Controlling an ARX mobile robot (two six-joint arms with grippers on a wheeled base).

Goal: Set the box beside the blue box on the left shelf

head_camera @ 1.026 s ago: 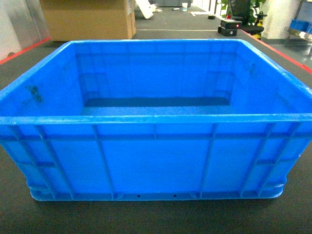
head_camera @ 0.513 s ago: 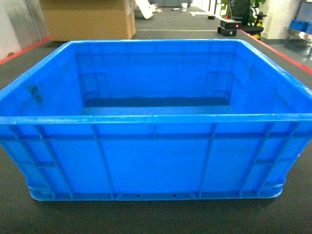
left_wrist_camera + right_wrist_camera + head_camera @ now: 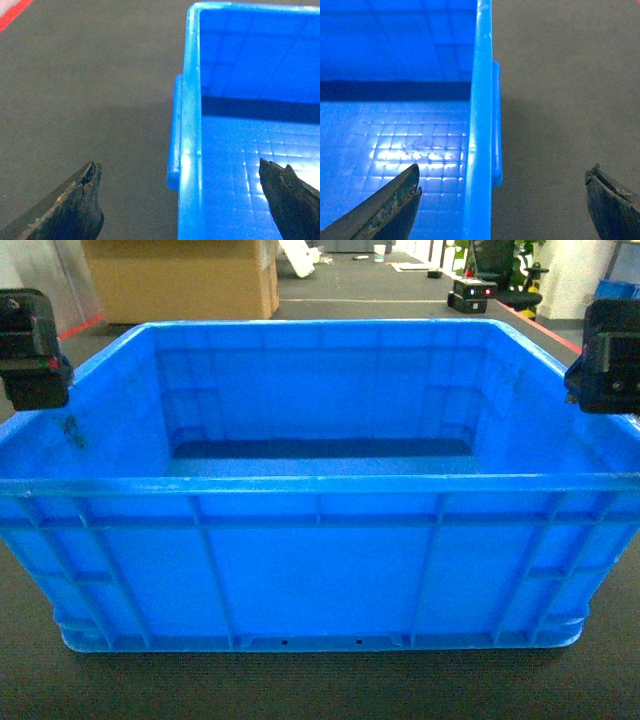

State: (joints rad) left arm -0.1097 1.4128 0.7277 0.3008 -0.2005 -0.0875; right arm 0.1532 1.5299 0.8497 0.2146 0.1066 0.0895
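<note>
Box (image 3: 320,540) on dark gray mat (image 3: 85,90), cardboard carton (image 3: 180,280) behind, both grippers (image 3: 185,200) (image 3: 502,200) spread astride rim.

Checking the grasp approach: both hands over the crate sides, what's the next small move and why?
Probably lower both together. The left hand and right hand are open, each straddling a side rim of the crate, one finger inside, one outside. Neither touches the rim yet, so closing now would likely grip nothing.
</note>
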